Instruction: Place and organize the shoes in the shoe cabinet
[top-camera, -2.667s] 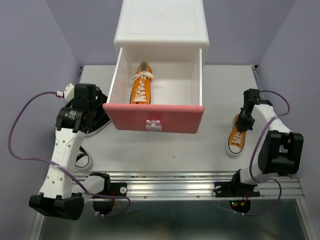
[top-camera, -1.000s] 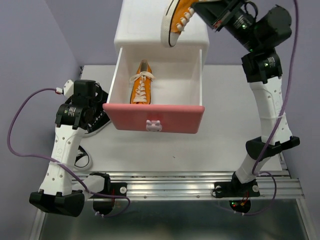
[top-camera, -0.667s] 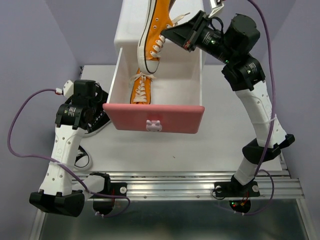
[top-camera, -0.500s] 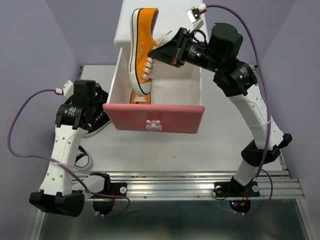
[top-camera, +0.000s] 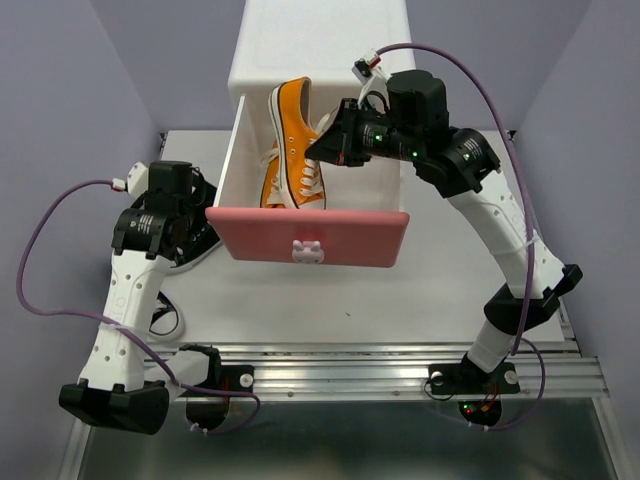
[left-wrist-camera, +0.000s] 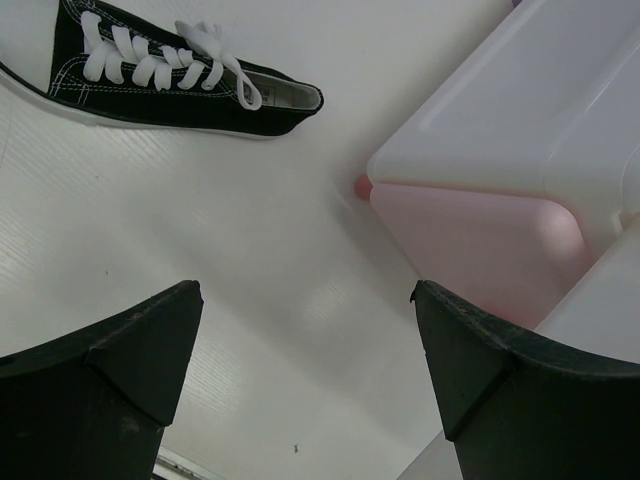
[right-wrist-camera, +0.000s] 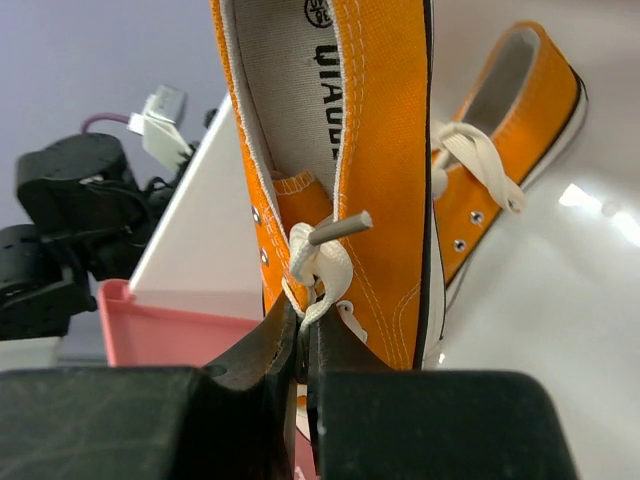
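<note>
**Orange sneaker held over open drawer**

The right gripper (right-wrist-camera: 305, 335), its dark fingers pinched tight on a flat white lace (right-wrist-camera: 322, 268), holds an orange sneaker (top-camera: 291, 138) over the pulled-out upper drawer (top-camera: 308, 236) of the shoe cabinet (top-camera: 320, 45). The canvas shoe hangs on its side, with its white rubber sole turned to the left and its toe towards the drawer's deep pink front. From the wrist camera its grey insole, white stitching and metal eyelets show plainly. A second orange sneaker (top-camera: 272, 186) lies flat on the drawer's glossy white floor, just beside the held one. Whether the two touch cannot be told.

The cabinet is smooth, moulded white plastic with rounded corners, and a small bunny-shaped knob (top-camera: 306, 250) sits at the middle of the drawer front. Its pale pink lower drawer (left-wrist-camera: 480, 250) is closed.

To the left, the left gripper (left-wrist-camera: 305, 295) hangs with its blunt black fingers spread wide and gripping nothing, above the white table (left-wrist-camera: 200, 230). A black sneaker (left-wrist-camera: 170, 80) with white laces rests on that table near the cabinet's corner, and another black one (top-camera: 167, 320) lies nearer the arm's base.
</note>
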